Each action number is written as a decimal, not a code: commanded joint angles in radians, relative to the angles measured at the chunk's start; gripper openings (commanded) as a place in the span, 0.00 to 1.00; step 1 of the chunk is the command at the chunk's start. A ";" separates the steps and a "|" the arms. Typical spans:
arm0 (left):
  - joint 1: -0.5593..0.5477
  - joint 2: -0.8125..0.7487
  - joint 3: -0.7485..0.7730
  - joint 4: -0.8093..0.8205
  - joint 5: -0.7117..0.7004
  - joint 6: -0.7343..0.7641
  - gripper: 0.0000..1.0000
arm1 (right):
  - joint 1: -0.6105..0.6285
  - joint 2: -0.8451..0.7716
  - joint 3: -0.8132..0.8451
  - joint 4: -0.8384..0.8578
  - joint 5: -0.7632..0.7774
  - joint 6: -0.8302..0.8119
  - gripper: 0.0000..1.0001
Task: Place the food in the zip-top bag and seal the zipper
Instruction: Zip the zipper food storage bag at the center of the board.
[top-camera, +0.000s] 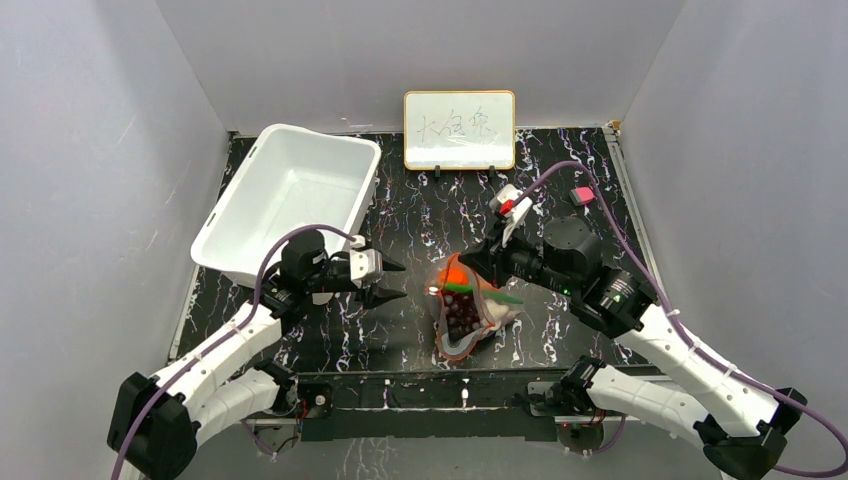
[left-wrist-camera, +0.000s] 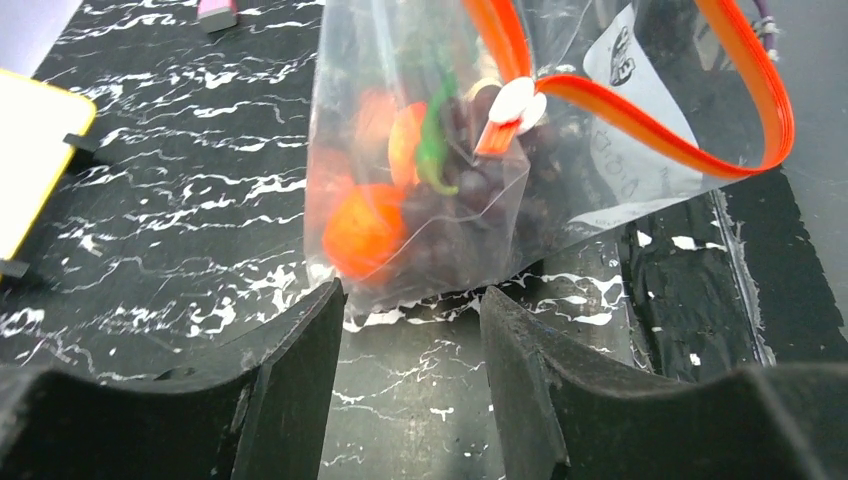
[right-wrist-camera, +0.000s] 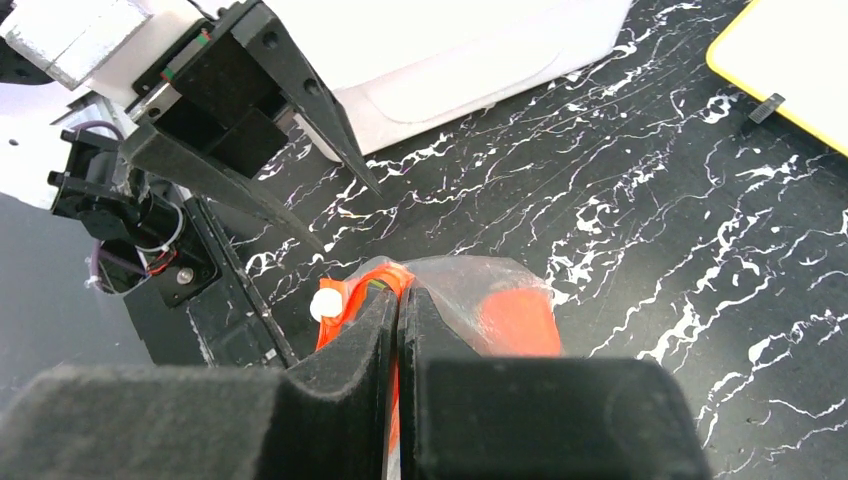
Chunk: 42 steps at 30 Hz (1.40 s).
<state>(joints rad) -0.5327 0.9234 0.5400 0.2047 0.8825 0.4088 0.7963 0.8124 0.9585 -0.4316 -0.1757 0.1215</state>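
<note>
The clear zip-top bag (top-camera: 488, 316) hangs over the black desk (top-camera: 420, 215) with orange and dark food (top-camera: 461, 312) inside. The right pincer (top-camera: 472, 262) pinches its top edge. The left pincer (top-camera: 402, 281) is just beside it, jaws apart, holding nothing.

This is a robotics lab test cell, not a home or shop. Plain grey walls (top-camera: 100, 150) box in a black marbled surface (top-camera: 420, 215) on three sides. A left arm (top-camera: 225, 350) and a right arm (top-camera: 690, 350) are bolted to a rail (top-camera: 430, 392) at its near edge, and a purple cable (top-camera: 640, 262) trails over the right one. A small whiteboard (top-camera: 459, 129) with handwritten characters stands propped at the back. The props are staged: a white bin (top-camera: 290, 195) and a bag (top-camera: 470, 325) of toy food (left-wrist-camera: 365, 225).
</note>
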 joint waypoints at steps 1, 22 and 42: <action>-0.032 0.044 0.016 0.136 0.125 0.039 0.51 | -0.002 0.012 0.005 0.135 -0.069 -0.023 0.00; -0.115 0.061 -0.021 0.182 0.171 0.071 0.42 | -0.002 0.080 -0.039 0.195 -0.052 0.021 0.00; -0.130 -0.033 -0.016 0.115 0.098 0.124 0.37 | -0.002 0.101 -0.023 0.189 -0.046 0.037 0.00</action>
<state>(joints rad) -0.6533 0.8742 0.5217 0.2768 0.9585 0.5034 0.7963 0.9173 0.9184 -0.3187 -0.2306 0.1562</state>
